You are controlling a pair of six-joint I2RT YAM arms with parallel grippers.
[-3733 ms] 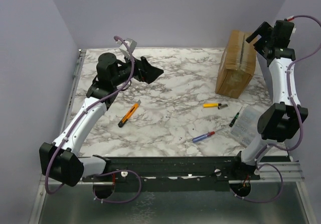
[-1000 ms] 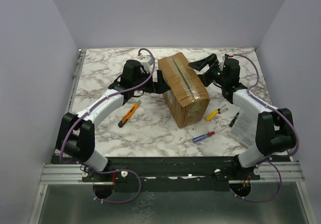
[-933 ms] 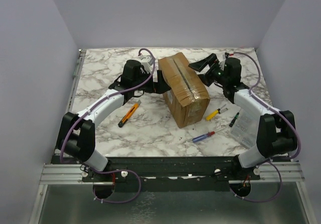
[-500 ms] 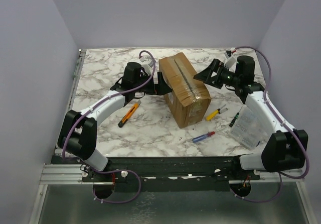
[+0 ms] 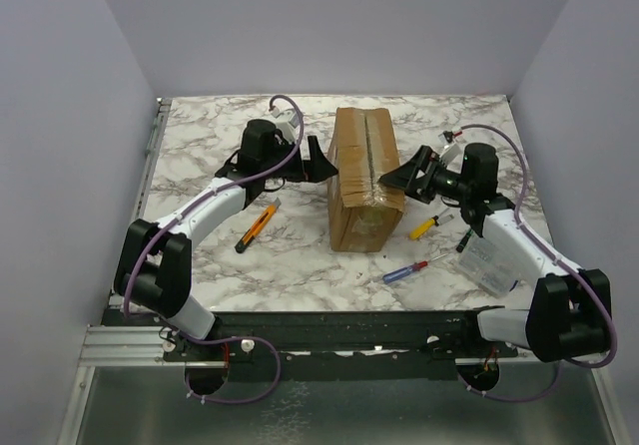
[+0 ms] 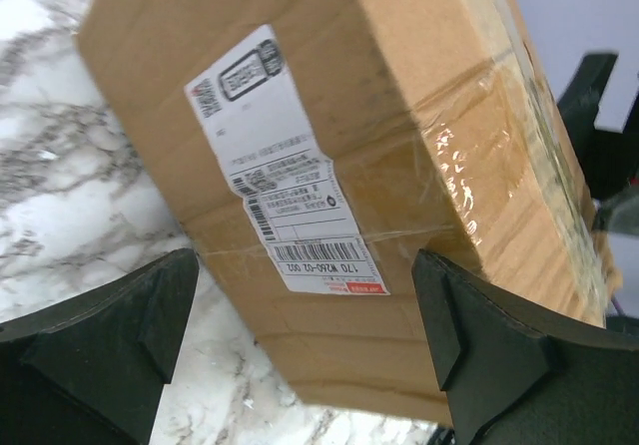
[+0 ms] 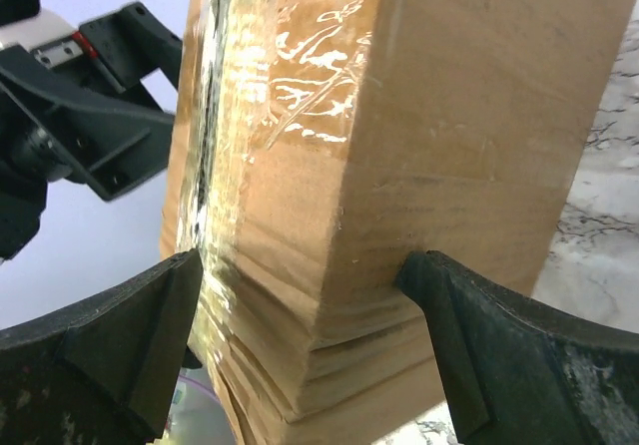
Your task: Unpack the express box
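Both outstretched, left claw [image 5: 319, 162] and right claw [image 5: 400, 178] flank express box [image 5: 360, 191]

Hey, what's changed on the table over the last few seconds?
The express box went from the far right corner to the middle, then swung from slanted to straight front-to-back. Left gripper and right gripper closed in on its sides, jaws open. The orange knife, blue screwdriver and clear case stayed put.

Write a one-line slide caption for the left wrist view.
Open left end effector facing the labelled side of the taped express box on the marble table.
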